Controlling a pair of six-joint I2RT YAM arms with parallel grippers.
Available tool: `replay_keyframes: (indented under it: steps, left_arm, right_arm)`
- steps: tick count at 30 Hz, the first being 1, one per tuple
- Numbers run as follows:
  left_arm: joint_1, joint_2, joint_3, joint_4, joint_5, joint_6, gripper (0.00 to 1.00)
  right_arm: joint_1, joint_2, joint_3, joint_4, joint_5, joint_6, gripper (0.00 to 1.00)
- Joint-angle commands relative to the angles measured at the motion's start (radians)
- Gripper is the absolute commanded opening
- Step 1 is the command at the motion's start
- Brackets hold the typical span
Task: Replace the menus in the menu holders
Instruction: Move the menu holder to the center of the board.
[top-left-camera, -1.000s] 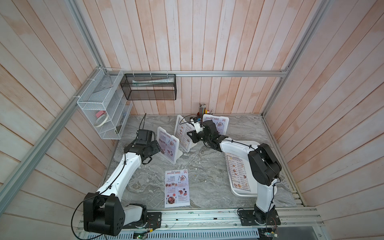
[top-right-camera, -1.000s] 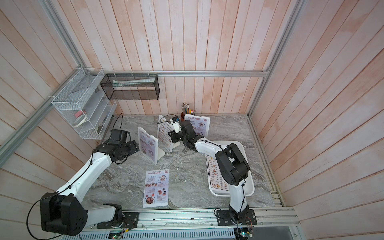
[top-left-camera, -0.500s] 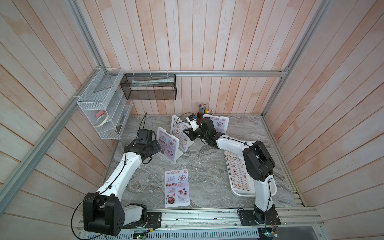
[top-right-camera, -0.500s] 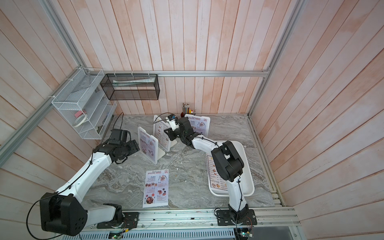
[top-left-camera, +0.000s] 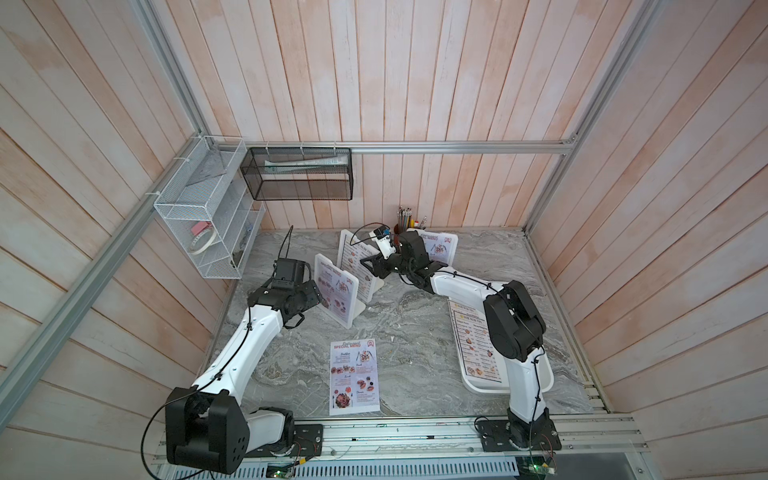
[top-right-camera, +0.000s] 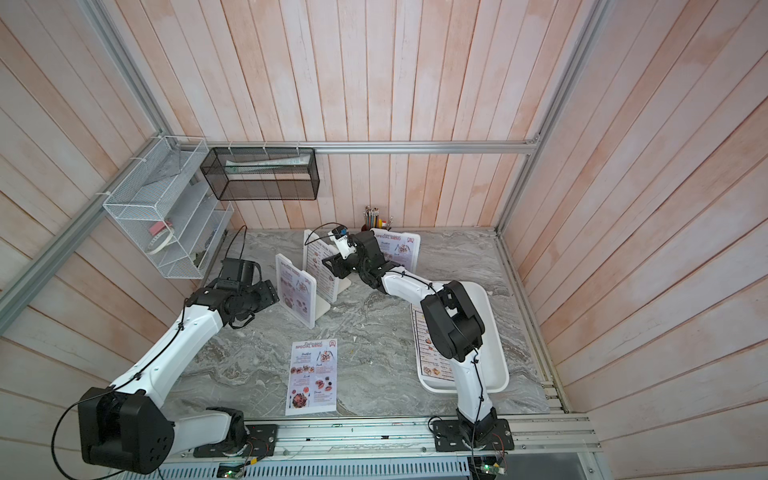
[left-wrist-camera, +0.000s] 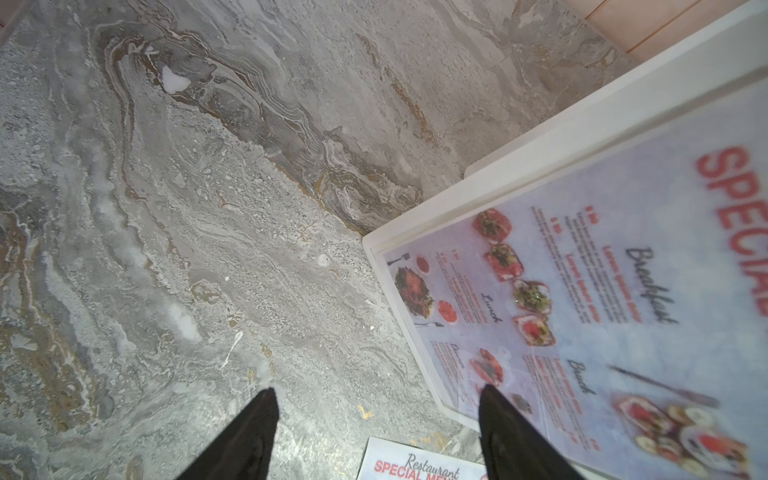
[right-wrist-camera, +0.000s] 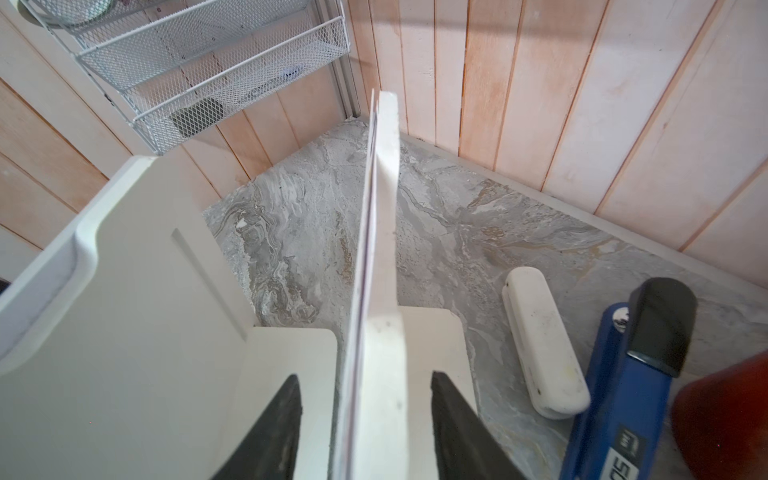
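Right tool: the right tool (right-wrist-camera: 365, 376) has just let go. A second ago it was pinched shut; now its jaws stand apart on either side of the middle holder (right-wrist-camera: 388, 208), gripping nothing.
Arm: it has moved left, shifting that holder along with it.
Swapped sheet: a Dim Sum menu (top-left-camera: 352, 259) sits flat against the middle holder's panel and looks fully in.
Meaning: one of three swaps seems done; this arm is free to fetch another sheet.
Left tool: the left tool (left-wrist-camera: 378, 390) is open and empty, just beside the front holder (left-wrist-camera: 540, 149).
Still to change: the front holder and the back holder (top-left-camera: 454, 243) both show red special menus.
Spare stock: more Dim Sum sheets (top-left-camera: 473, 345) lie in the tray (top-left-camera: 544, 376).
Removed sheet: one loose special menu (top-left-camera: 354, 376) lies flat on the counter (top-left-camera: 415, 332).
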Motion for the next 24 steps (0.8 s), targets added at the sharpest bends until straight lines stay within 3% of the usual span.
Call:
replay_keyframes:
  steps: [1,7,17,24]
  left_arm:
    - [-0.005,-0.021,0.012,-0.004,-0.013,0.004,0.78]
    - [-0.006,-0.030,0.006,0.004,-0.009,-0.001,0.78]
    - [-0.007,-0.028,0.009,0.008,-0.003,-0.001,0.78]
    - [-0.010,-0.039,0.012,-0.007,-0.014,0.002,0.78]
  right_arm:
    - [-0.003,-0.088,-0.055,-0.014,0.067,0.001,0.58]
    - [-0.005,-0.139,-0.166,0.024,0.129,0.015,0.62]
    - [-0.018,-0.124,-0.207,0.031,0.300,0.018,0.62]
    - [-0.041,-0.073,-0.174,0.038,0.341,-0.008,0.63]
